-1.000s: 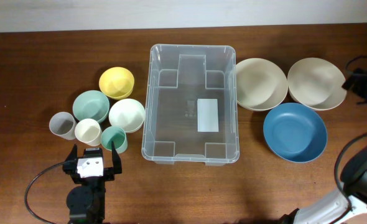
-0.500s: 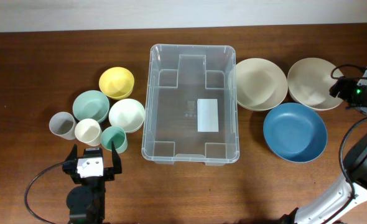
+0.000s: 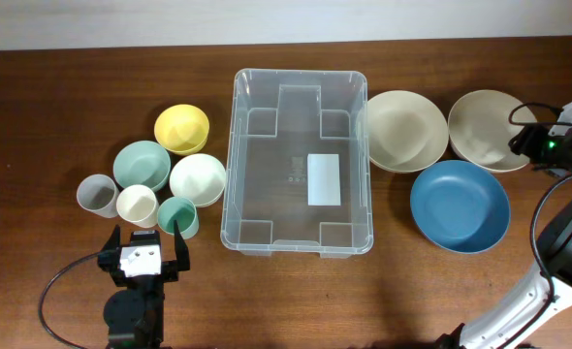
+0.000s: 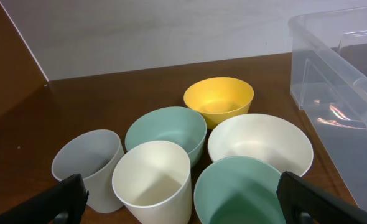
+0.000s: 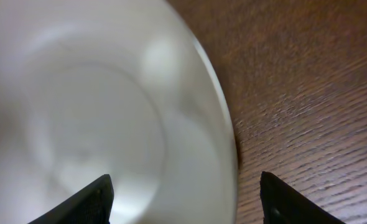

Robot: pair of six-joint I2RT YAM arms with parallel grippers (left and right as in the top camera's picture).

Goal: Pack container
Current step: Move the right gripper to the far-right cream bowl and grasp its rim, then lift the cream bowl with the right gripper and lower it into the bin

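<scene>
The clear container point(image 3: 276, 165) stands empty mid-table with a white label on its base; its corner shows in the left wrist view point(image 4: 339, 68). My left gripper point(image 3: 141, 254) is open near the front edge, just short of a cream cup point(image 4: 152, 180) and a teal cup point(image 4: 239, 190). My right gripper point(image 3: 524, 141) is open over the right rim of the far right beige bowl point(image 3: 485, 126). In the right wrist view its fingers point(image 5: 186, 199) straddle that bowl's rim point(image 5: 96, 112).
Left of the container are a yellow bowl point(image 3: 181, 128), a teal bowl point(image 3: 141, 165), a white bowl point(image 3: 198, 179) and a grey cup point(image 3: 97, 196). Right of it are a second beige bowl point(image 3: 405, 131) and a blue bowl point(image 3: 460, 206).
My right gripper has moved left from the table's right edge to the rim of the far right beige bowl. The left arm has not moved.
</scene>
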